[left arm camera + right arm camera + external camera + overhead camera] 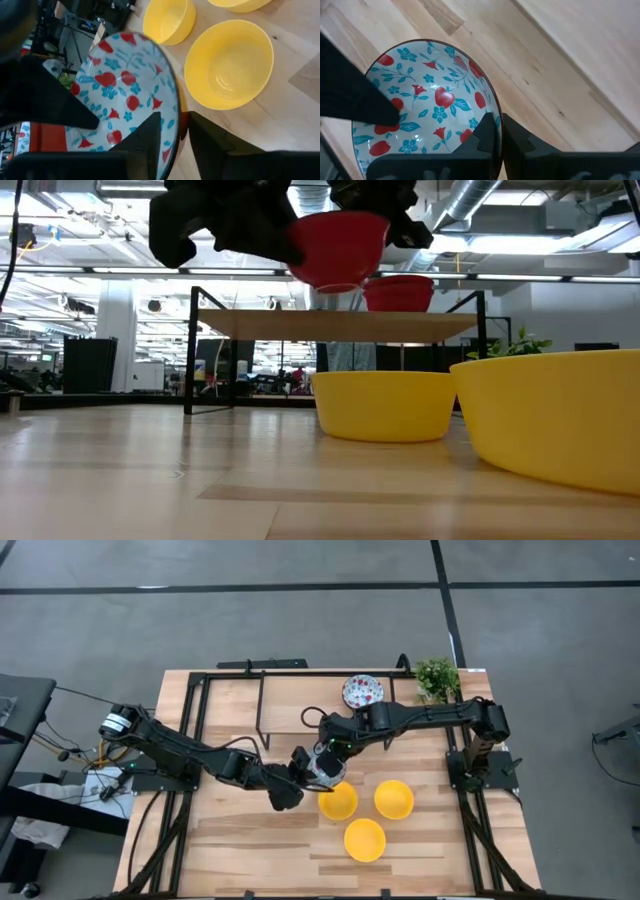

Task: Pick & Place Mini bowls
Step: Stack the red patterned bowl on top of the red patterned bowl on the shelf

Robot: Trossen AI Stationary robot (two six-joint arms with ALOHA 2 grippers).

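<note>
High view: floral mini bowl (324, 766) aloft mid-worktop, rim pinched by right tool as left tool (297, 762) opens, just beside nearest yellow mini bowl (339, 801).

Bright, even overhead light is washing my table (250, 840), and the shadows under my arms are staying soft. In the low view, ceiling strips (560, 242) at two o'clock are glaring hard, silhouetting my arms black. The nearest yellow bowl (560, 415) at four o'clock is blurring, too close to focus. In my wrist views, my own fingers (150, 137) are smearing dark and out of focus.
</note>
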